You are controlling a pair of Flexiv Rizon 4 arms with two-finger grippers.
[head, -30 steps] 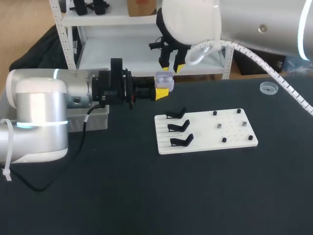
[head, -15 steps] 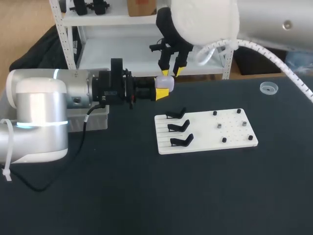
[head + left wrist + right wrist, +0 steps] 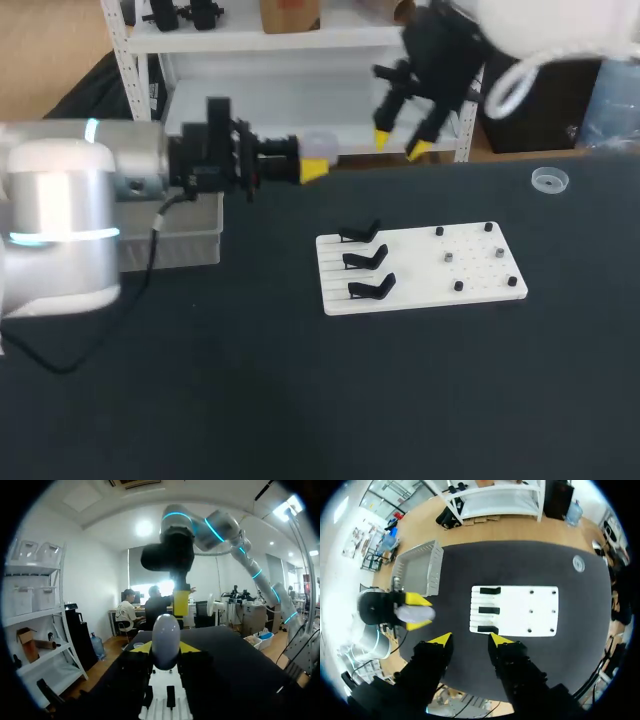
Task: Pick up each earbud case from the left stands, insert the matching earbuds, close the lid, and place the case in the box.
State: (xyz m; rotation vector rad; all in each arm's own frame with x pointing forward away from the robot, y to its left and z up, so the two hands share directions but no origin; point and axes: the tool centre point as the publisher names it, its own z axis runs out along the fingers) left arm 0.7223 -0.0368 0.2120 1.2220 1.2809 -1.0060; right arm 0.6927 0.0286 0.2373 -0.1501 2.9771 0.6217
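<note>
Earbud case (image 3: 165,639) sits clamped between your left gripper's (image 3: 312,168) yellow tips, lid closed, held in the air off the left side of the white board (image 3: 420,268) and near the grey box (image 3: 417,570). Your right gripper (image 3: 470,640) hangs high above the table, well apart from the case — fingers spread wide, nothing between them. Three black stands (image 3: 365,260) line the board's left part.
</note>
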